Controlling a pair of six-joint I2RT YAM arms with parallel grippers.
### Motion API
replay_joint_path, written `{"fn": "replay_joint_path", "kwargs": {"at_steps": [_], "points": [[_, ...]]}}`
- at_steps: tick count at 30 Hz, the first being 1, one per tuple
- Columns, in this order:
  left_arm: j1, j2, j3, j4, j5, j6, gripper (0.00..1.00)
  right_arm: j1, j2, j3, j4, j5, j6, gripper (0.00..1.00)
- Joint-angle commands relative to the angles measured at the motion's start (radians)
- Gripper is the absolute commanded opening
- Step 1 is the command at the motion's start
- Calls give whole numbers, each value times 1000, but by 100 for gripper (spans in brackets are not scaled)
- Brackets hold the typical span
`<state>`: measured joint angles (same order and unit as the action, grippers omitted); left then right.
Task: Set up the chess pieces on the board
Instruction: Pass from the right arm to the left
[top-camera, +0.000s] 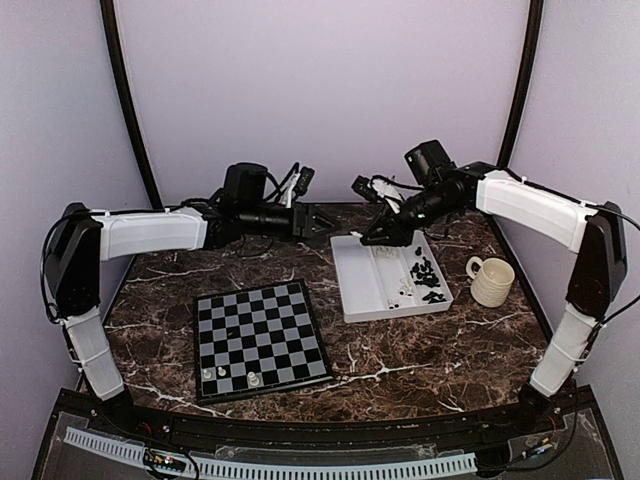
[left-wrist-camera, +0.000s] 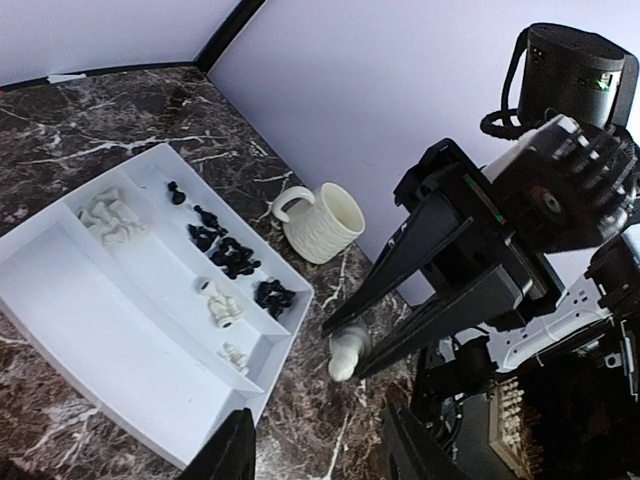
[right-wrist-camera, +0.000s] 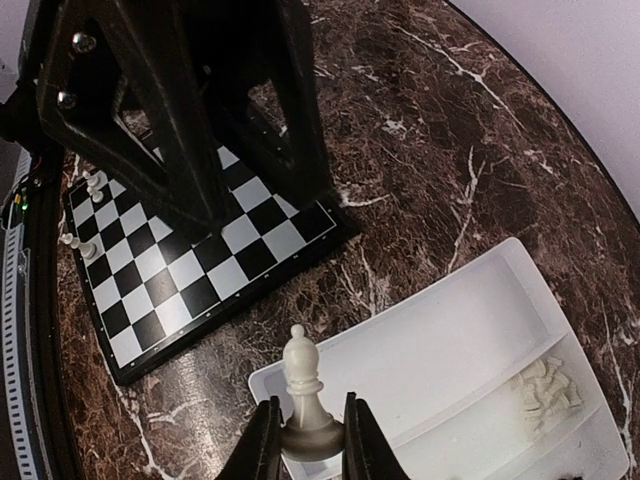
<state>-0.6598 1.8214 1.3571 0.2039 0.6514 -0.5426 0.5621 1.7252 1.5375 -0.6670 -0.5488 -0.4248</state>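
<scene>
My right gripper (right-wrist-camera: 305, 440) is shut on the base of a white bishop (right-wrist-camera: 301, 372), held upright over the left edge of the white tray (right-wrist-camera: 450, 330). In the left wrist view the same bishop (left-wrist-camera: 345, 355) hangs between the right arm's fingers. My left gripper (left-wrist-camera: 320, 455) is open with nothing between its fingers, and it hovers behind the board facing the right gripper (top-camera: 372, 236). The board (top-camera: 260, 340) carries three white pieces (top-camera: 222, 372) on its near rows. Black pieces (top-camera: 425, 272) lie in the tray's right compartment and white pieces in the middle one.
A cream ribbed mug (top-camera: 490, 280) stands right of the tray (top-camera: 345, 290). The two grippers are close together above the back middle of the marble table (top-camera: 400, 350). Purple walls close in the back and sides.
</scene>
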Motion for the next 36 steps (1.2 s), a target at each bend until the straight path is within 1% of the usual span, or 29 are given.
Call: {"fn": "replay_joint_path", "kwargs": {"at_steps": [1,5,9,21,26,27,28,32,33,34,36], "points": [[-15,31,44,127,81,-105,46,26,14,51,-23,-37,-11,11],[-24,53,55,141,104,-131,45,37,15,66,-31,-37,-10,11],[-30,65,56,160,122,-154,42,42,16,73,-34,-36,-10,11],[-35,89,64,184,161,-196,27,53,19,81,-31,-27,-7,11],[-37,94,65,177,163,-199,26,53,19,86,-32,-29,-2,11],[-37,94,65,176,164,-199,25,53,20,87,-31,-28,-1,11],[-37,96,66,176,166,-199,20,53,21,87,-31,-29,0,11],[-37,96,66,174,170,-199,13,54,23,87,-30,-28,2,11],[-38,95,68,175,172,-200,12,55,23,86,-30,-28,2,12],[-38,93,68,173,172,-198,10,55,22,85,-35,-29,1,15],[-37,85,68,160,169,-182,8,53,13,82,-52,-23,-12,26]]}}
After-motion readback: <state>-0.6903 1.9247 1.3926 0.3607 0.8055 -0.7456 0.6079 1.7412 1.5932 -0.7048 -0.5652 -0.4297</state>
